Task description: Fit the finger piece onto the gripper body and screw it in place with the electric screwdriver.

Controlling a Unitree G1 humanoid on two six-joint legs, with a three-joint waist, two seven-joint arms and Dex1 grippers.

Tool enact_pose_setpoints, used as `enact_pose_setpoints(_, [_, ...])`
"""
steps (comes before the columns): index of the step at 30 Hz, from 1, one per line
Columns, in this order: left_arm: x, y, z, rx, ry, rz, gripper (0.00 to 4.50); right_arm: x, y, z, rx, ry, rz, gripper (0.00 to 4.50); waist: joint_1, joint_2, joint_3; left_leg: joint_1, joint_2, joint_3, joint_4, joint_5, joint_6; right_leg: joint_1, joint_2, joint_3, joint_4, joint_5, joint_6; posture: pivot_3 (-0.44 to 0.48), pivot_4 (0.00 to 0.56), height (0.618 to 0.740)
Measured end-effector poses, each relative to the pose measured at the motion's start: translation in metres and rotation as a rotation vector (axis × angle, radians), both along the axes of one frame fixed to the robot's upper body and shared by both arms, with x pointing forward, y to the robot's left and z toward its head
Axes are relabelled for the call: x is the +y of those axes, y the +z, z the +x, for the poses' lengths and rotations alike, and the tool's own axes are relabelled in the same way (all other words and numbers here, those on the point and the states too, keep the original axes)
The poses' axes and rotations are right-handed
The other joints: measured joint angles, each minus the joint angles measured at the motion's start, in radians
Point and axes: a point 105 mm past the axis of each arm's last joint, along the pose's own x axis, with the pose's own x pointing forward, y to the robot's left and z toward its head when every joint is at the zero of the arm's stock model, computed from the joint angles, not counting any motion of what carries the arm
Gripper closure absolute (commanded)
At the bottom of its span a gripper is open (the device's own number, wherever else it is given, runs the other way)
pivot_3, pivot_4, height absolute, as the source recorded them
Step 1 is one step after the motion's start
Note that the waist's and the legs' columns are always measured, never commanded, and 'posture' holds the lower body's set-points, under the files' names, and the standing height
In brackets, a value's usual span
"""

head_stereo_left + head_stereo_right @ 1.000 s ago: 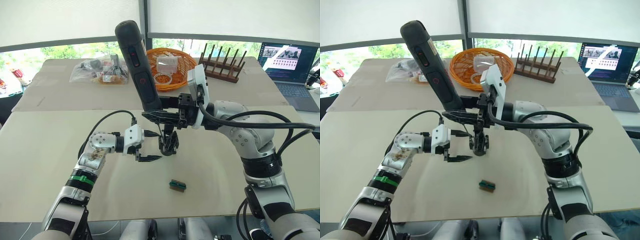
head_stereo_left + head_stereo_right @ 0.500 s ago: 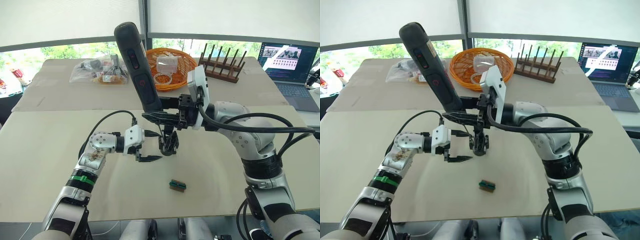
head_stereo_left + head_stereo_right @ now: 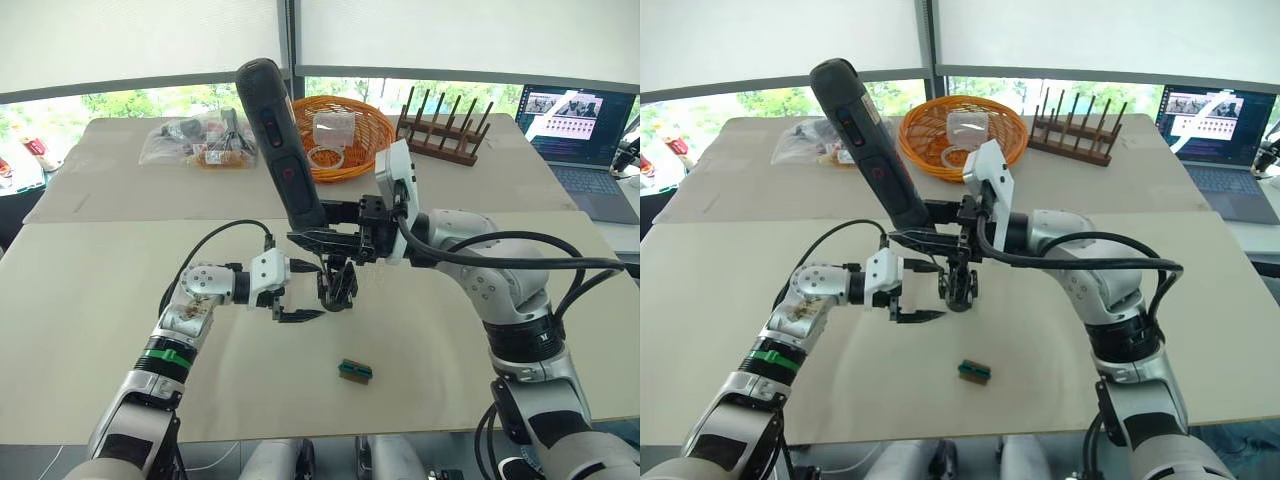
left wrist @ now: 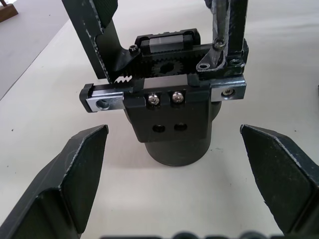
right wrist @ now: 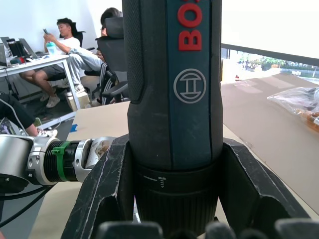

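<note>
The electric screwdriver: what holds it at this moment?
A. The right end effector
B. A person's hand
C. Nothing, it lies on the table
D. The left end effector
A: the right end effector is clamped around the lower end of the electric screwdriver, which stands tilted above the gripper body.

Right gripper [image 3: 318, 238] clamps the electric screwdriver [image 3: 280, 140], tilted, its tip down over the gripper body [image 3: 338, 285] standing on the worktop [image 3: 90, 300]. Left gripper [image 3: 292, 300] hovers just beside that body, fingers spread. A small green-brown block [image 3: 355, 371] lies nearer the front edge.
</note>
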Motion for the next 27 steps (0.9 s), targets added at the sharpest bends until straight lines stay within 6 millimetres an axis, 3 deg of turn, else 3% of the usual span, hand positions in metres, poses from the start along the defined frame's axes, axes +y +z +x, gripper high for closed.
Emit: enact_pose_setpoints(27, [-0.0015, 0.0032, 0.0011, -0.021, -0.003, -0.004, 0.0, 0.001, 0.0006, -0.0004, -0.024, 0.006, -0.005, 2.59, 0.0, 0.0, 0.0, 0.0, 0.0, 0.0, 0.0, 0.0, 0.0, 0.0, 0.0, 0.0, 0.0, 0.0, 0.0, 0.0, 0.15, 0.74])
